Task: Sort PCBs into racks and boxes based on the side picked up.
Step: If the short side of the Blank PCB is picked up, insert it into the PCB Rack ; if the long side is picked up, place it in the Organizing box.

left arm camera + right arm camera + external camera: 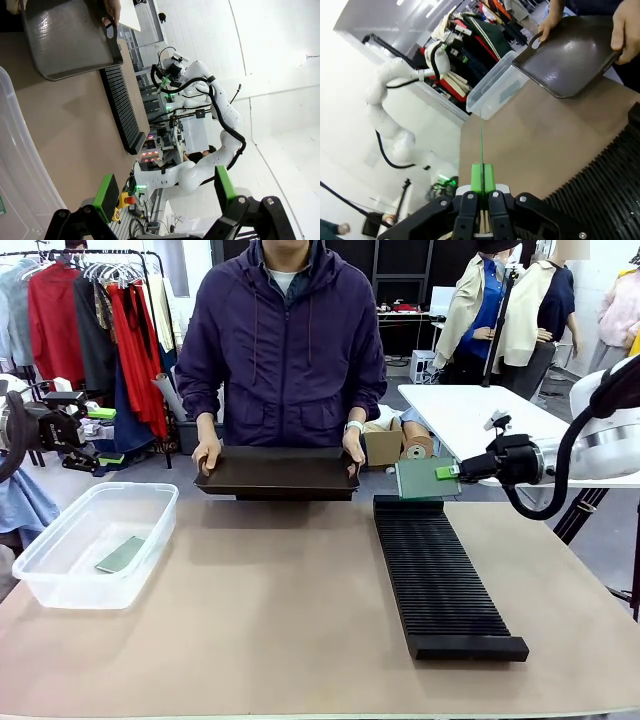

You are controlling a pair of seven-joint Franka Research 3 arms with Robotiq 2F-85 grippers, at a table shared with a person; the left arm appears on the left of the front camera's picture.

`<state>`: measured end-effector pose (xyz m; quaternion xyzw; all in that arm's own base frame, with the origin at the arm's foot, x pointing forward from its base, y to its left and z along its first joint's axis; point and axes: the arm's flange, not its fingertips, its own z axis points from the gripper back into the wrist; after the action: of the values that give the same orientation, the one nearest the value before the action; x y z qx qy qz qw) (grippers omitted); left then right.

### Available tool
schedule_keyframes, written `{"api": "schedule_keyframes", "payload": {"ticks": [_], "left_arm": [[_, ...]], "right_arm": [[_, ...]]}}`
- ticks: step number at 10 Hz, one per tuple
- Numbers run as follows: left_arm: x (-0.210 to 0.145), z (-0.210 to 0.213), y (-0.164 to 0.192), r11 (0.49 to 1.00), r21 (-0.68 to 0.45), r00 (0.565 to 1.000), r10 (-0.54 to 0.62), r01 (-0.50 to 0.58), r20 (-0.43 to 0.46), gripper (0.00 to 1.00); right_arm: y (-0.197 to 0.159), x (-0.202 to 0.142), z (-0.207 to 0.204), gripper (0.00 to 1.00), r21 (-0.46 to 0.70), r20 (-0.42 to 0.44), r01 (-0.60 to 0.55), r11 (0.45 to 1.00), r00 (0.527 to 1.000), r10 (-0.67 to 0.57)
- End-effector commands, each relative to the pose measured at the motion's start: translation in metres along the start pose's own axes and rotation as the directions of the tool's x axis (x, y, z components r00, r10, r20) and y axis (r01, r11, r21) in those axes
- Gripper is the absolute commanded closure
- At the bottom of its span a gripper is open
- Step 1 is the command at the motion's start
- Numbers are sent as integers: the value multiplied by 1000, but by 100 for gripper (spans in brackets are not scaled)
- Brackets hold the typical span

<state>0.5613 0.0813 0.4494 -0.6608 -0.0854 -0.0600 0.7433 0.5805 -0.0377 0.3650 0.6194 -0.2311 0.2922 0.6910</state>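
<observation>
My right gripper (447, 472) is shut on a green PCB (424, 479), holding it upright in the air just above the far end of the long black slotted rack (440, 575). In the right wrist view the board (481, 145) shows edge-on as a thin green line between the closed fingers (482, 181). Another PCB (121, 554) lies flat in the clear box (60, 585) at the left. My left gripper (107, 435) hangs open and empty beyond the box's far left, its pads (106, 196) wide apart.
A person at the far side holds a shallow black tray (280, 476) with both hands at the table's far edge. Bare tan tabletop (280, 600) lies between box and rack. A white table and clothes racks stand behind.
</observation>
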Motion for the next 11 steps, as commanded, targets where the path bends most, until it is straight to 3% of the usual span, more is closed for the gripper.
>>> {"api": "schedule_keyframes", "payload": {"ticks": [1,5,8,11], "left_arm": [[-1,1,-2,1000,-3,1000,-8,8,0,0],[-1,1,-2,1000,-3,1000,-8,8,0,0],[-1,1,-2,1000,-3,1000,-8,8,0,0],[-1,1,-2,1000,-3,1000,-8,8,0,0]], "right_arm": [[0,-16,1,100,12,12,-150,989,989,150],[-27,-38,6,100,-2,93,-320,947,943,319],[-43,-47,5,100,-77,72,-422,904,902,427],[-59,-58,8,100,-105,112,-440,892,886,450]]}}
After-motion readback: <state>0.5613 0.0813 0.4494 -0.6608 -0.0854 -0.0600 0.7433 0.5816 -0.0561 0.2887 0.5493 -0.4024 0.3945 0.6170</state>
